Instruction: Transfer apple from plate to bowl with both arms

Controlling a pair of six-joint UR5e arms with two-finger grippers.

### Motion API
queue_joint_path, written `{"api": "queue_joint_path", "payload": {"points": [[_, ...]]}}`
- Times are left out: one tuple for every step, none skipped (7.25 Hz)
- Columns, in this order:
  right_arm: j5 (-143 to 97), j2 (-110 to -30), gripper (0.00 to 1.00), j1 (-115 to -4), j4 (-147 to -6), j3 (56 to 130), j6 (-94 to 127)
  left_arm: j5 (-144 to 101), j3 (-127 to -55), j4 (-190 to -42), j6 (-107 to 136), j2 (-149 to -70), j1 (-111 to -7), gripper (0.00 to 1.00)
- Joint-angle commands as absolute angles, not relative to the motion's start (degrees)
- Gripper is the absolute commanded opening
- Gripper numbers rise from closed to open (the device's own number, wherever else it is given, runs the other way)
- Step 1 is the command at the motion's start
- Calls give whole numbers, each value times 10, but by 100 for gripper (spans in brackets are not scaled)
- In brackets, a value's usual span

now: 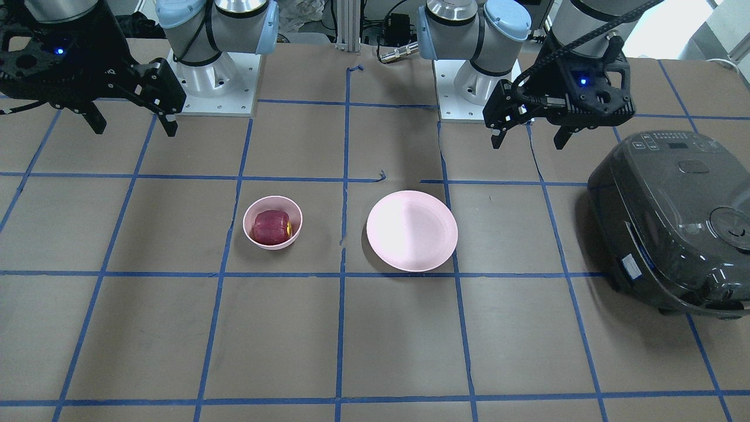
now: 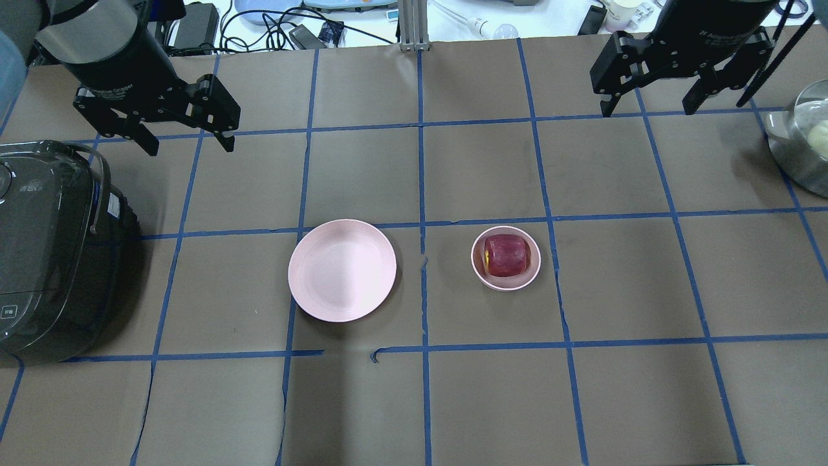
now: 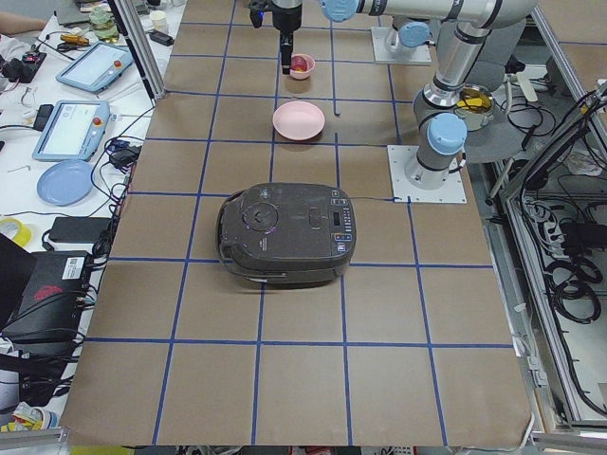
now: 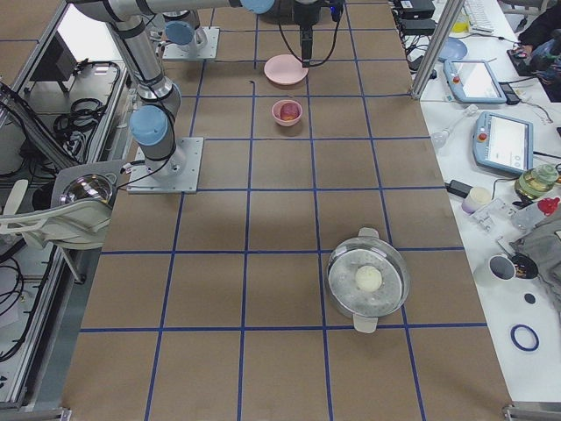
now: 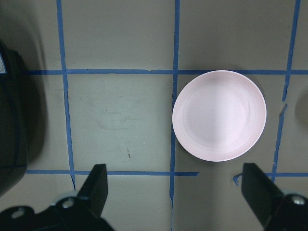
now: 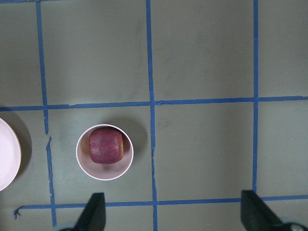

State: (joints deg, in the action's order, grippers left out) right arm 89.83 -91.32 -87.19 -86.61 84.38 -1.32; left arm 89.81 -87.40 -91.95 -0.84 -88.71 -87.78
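Observation:
The dark red apple [image 2: 507,255] lies inside the small pink bowl [image 2: 505,282], also in the front view as apple [image 1: 271,227] and bowl [image 1: 272,241]. The wide pink plate [image 2: 341,270] sits bare to the bowl's left; in the front view the plate [image 1: 412,230] is on the right. My left gripper [image 2: 189,144] hangs open and empty, high above the table, back left of the plate. My right gripper [image 2: 649,109] hangs open and empty, high at the back right of the bowl. The left wrist view shows the plate [image 5: 219,115]; the right wrist view shows the apple [image 6: 106,145] in the bowl [image 6: 91,171].
A dark rice cooker [image 2: 48,249] stands at the table's left edge, left of the plate. A steel pot [image 2: 802,139] with a pale ball in it stands at the right edge. Blue tape lines grid the brown table.

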Motion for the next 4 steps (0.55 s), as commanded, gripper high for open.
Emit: {"api": "queue_joint_path", "payload": {"points": [[898, -913, 100, -872, -867, 844, -13, 898, -874, -919, -10, -887, -875, 100], [898, -912, 100, -872, -867, 844, -13, 898, -874, -919, -10, -887, -875, 100], [898, -912, 100, -872, -867, 844, -13, 897, -874, -919, -10, -887, -876, 100], [898, -912, 100, -872, -867, 844, -13, 893, -874, -919, -10, -887, -877, 100]]}}
